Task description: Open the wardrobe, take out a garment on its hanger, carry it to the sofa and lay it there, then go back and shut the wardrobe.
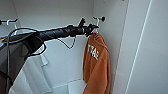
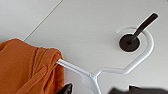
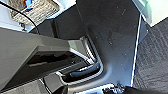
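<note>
1 left arm reaching into the open wardrobe (image 1: pixel 140 50), left gripper (image 1: pixel 93 28) at the hanger (image 2: pixel 107 71) neck, grip unclear, orange garment (image 1: pixel 96 65) hanging off a dark peg (image 2: pixel 140 28).

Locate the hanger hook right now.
In the left wrist view, the hanger hook loops around a dark peg on the white wardrobe wall, beside the orange garment.
</note>
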Motion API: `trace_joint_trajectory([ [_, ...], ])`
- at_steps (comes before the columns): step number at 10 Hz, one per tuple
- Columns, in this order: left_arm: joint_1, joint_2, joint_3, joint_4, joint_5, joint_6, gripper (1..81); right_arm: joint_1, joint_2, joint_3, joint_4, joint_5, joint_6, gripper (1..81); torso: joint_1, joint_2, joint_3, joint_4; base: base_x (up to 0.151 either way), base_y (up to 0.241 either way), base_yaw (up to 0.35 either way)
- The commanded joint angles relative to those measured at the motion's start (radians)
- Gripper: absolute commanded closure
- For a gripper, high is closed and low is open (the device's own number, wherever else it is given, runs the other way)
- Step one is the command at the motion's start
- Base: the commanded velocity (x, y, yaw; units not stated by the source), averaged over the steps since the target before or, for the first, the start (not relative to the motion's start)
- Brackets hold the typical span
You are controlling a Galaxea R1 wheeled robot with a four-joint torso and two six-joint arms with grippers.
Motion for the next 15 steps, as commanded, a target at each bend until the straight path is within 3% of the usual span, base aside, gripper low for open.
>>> trace_joint_trajectory([
  [1,-0.191,0.036,-0.049,0.039,0.003,0.0,1.0,0.028,0.013,0.007,-0.006,-0.056,-0.005,1.0,0.0,0.0,0.0,0.0,0.0,0.0,0.0],
  [7,-0.154,0.144,-0.128,0.065,-0.032,0.011,1.0,0.014,0.025,0.01,-0.004,-0.041,-0.005,1.0,0.0,0.0,0.0,0.0,0.0,0.0,0.0],
  [12,-0.142,0.138,-0.132,0.065,-0.257,0.003,1.0,0.006,0.036,0.007,-0.006,-0.042,-0.005,1.0,0.0,0.0,0.0,0.0,0.0,0.0,0.0],
  [13,-0.138,0.121,-0.112,0.065,-0.272,-0.003,81.1,0.003,0.038,0.007,-0.006,-0.044,-0.006,1.0,0.0,0.0,0.0,0.0,0.0,0.0,0.0],
  [15,-0.132,0.092,-0.077,0.062,-0.303,-0.008,81.1,0.005,0.041,0.007,-0.006,-0.044,-0.006,1.0,0.0,0.0,0.0,0.0,0.0,0.0,0.0],
])
